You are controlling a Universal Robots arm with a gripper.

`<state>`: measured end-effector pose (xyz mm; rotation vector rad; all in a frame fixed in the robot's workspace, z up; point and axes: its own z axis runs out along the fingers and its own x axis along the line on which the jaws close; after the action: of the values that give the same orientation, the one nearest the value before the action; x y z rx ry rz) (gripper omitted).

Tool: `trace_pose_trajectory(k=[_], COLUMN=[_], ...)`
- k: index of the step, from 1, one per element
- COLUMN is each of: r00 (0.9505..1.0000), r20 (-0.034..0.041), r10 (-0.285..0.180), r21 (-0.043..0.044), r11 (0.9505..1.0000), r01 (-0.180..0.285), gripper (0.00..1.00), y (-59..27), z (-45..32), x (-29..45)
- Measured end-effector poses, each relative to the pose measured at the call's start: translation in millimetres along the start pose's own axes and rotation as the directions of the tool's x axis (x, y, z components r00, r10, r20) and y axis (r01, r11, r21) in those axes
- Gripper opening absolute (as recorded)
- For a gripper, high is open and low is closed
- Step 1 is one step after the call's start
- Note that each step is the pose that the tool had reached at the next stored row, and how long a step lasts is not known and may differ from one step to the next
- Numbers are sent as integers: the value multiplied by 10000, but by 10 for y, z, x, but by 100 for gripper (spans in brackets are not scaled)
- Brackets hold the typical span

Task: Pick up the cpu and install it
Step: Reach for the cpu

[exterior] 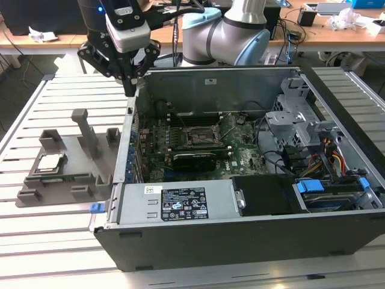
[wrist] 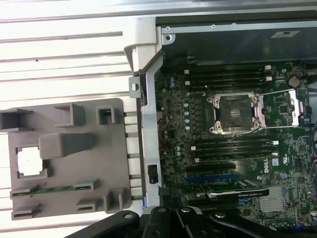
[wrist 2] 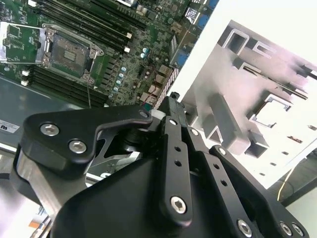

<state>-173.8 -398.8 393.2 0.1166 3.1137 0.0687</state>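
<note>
The cpu [exterior: 49,162] is a small silver square lying flat in a recess of the grey holder [exterior: 90,171] on the table, at the exterior view's left. The first wrist view shows the cpu [wrist: 29,162] in the same recess. My gripper [exterior: 130,90] hangs high over the near-left wall of the open computer case, between the holder and the motherboard, well above and away from the cpu. Its fingers [wrist 2: 173,101] are shut together with nothing held. The black socket [exterior: 195,135] on the motherboard stands open with its frame lifted, as the socket [wrist: 235,113] in the first wrist view also shows.
A green memory stick [wrist: 47,190] lies in a slot of the holder next to the cpu. A tall grey post [exterior: 86,129] rises from the holder. The case's metal walls [exterior: 129,144] surround the motherboard, with drive bays and cables [exterior: 319,156] at the exterior view's right.
</note>
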Motion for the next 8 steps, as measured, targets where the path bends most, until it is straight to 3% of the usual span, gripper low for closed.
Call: trace_pose_trajectory(k=[8], r00=[10000], r20=[0], r10=[-1], r21=[0], r11=[10000], r01=[1], gripper=[11], y=[-8], z=[-2], x=[109])
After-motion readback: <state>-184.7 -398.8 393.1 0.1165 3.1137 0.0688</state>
